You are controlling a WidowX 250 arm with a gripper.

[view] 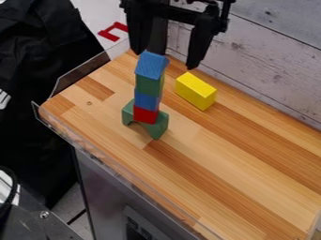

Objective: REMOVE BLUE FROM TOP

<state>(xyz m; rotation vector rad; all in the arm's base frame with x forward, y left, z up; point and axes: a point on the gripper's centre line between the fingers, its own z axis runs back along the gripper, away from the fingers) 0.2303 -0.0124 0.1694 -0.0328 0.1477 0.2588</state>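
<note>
A black gripper [165, 61], its fingers spread wide, hangs by the blue block [151, 65] topping a tower on a wooden desk [220, 154]. Beneath it stack a green block [149, 85], a second blue block [147, 100], a red block [145, 114] and a green arch [160, 127]; a yellow block [195, 91] lies near, apart from the tower.

- Tabletop [232, 187]: smooth wood strips, faint satin sheen
- Top blue block [151, 64], upper centre: matt, lightly textured
- Yellow block [195, 91], upper centre: smooth, matt
- Wall [263, 61], upper right: rough, weathered wood-look boards
- Cloth [37, 56], left: matt, creased
- Gripper [165, 60], upper centre: matt, plastic-looking
</note>
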